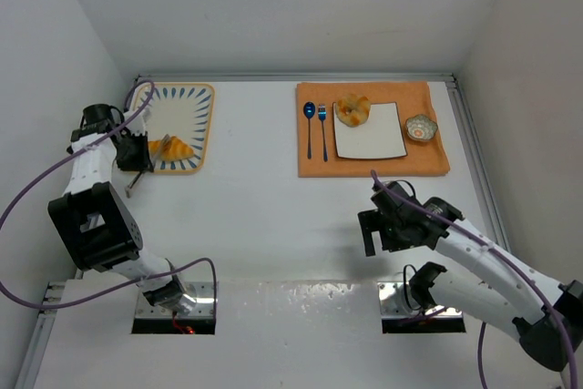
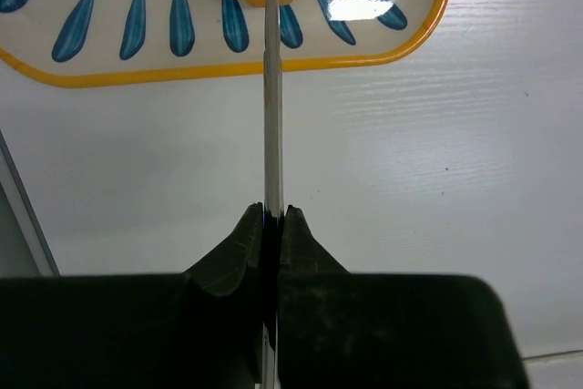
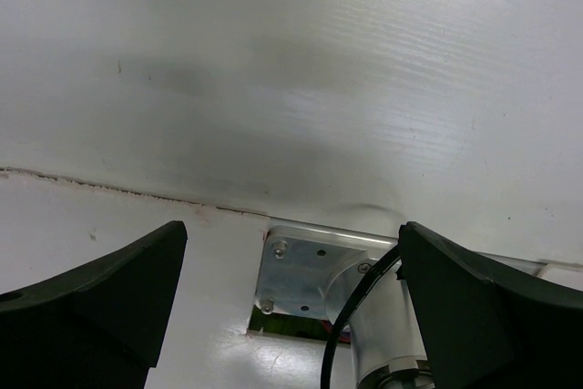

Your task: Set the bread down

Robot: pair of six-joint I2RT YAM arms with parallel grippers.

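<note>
The croissant could be shoved off the upper-left tray by the thin utensil clamped in the left hand; the right hand is held wide, empty.

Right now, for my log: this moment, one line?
left gripper shut on metal utensil; croissant on tray; bun on plate; right gripper open

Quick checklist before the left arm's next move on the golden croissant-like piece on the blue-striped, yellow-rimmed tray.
1. Left gripper shut on the thin metal utensil: ok.
2. Utensil tip reaches the golden croissant-like piece: ok; under it or not, cannot tell.
3. White square plate has bare room beside the knotted golden bun: ok.
4. Right gripper open, away from the blue-striped, yellow-rimmed tray: ok.
</note>
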